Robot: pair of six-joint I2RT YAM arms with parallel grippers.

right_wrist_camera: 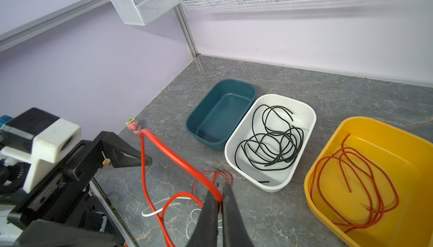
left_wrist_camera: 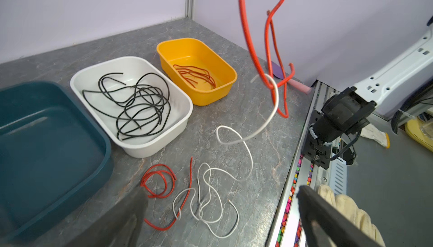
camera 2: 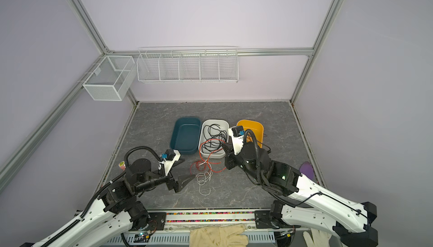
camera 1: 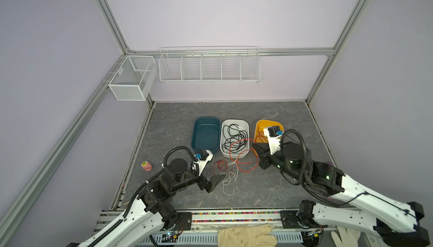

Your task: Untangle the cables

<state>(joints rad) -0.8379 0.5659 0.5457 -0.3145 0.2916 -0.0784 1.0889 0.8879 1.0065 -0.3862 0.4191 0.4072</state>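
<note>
We held the red cable (right_wrist_camera: 178, 161) aloft, pinched in our right gripper (right_wrist_camera: 221, 188) — a white cable (left_wrist_camera: 250, 159) looped around it, trailing onto the table (camera 1: 257, 187); our left gripper (camera 1: 216, 182) gaped wide nearby.

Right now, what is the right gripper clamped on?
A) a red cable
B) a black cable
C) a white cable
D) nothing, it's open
A: the right wrist view shows the right gripper shut on a red cable, which runs out from between its closed jaws.
</note>
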